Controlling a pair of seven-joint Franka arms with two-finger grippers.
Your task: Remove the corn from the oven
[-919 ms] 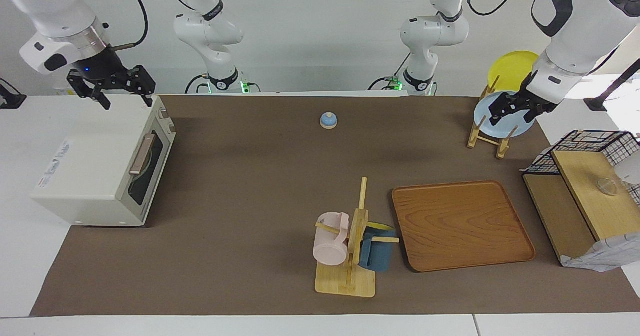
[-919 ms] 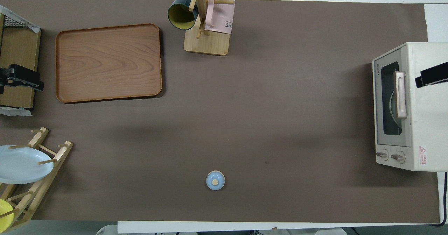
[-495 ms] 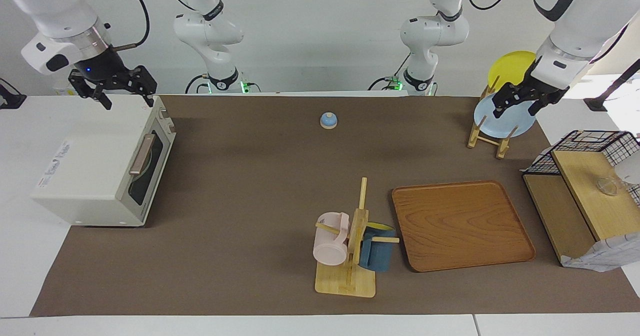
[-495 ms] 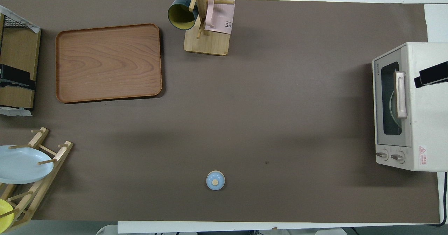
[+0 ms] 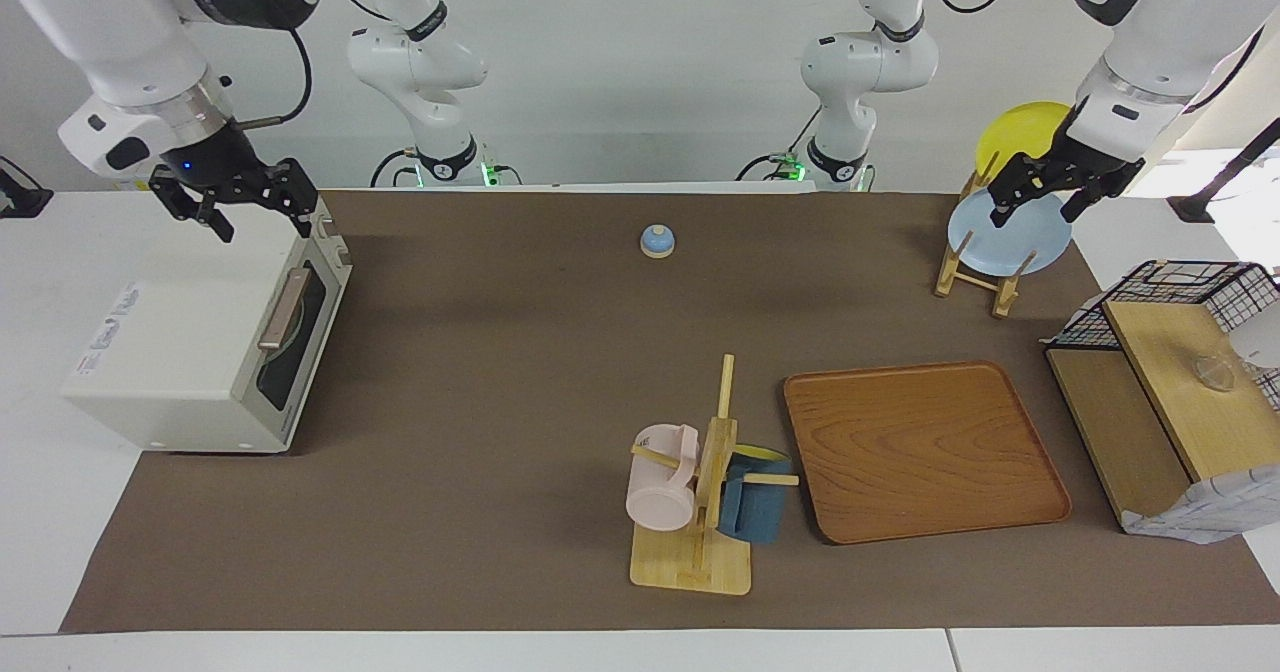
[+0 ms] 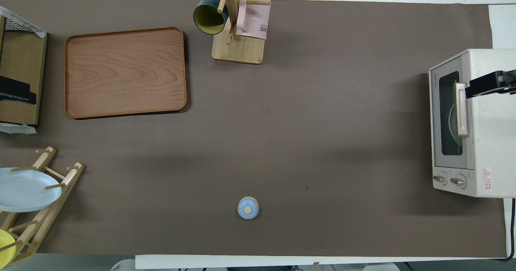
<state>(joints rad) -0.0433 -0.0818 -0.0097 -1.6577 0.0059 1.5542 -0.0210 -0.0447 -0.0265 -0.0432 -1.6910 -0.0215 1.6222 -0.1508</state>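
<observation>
- A wooden mug tree (image 5: 700, 492) holding a pink mug (image 5: 660, 480) and a blue mug (image 5: 752, 508) stands beside a brown wooden tray (image 5: 920, 449), well apart from the oven.
- The boxy cream-white oven (image 5: 205, 327) sits at the right arm's end of the table (image 5: 500, 352), door shut; no corn shows.
- The right pincer (image 5: 245, 210) hangs spread over the oven's top.
- The left pincer (image 5: 1040, 197) hangs spread over a pale blue plate (image 5: 1000, 237).

Facing camera: high, across the table, looking back at my two arm bases; whole mat in frame. Overhead camera: high above my own end, looking forward and steeply down. Views are half a turn apart. Both share the oven (image 5: 205, 337) (image 6: 469, 124) under my right fingers (image 5: 215, 227), and the wooden tray (image 5: 925, 449) (image 6: 125, 72).
</observation>
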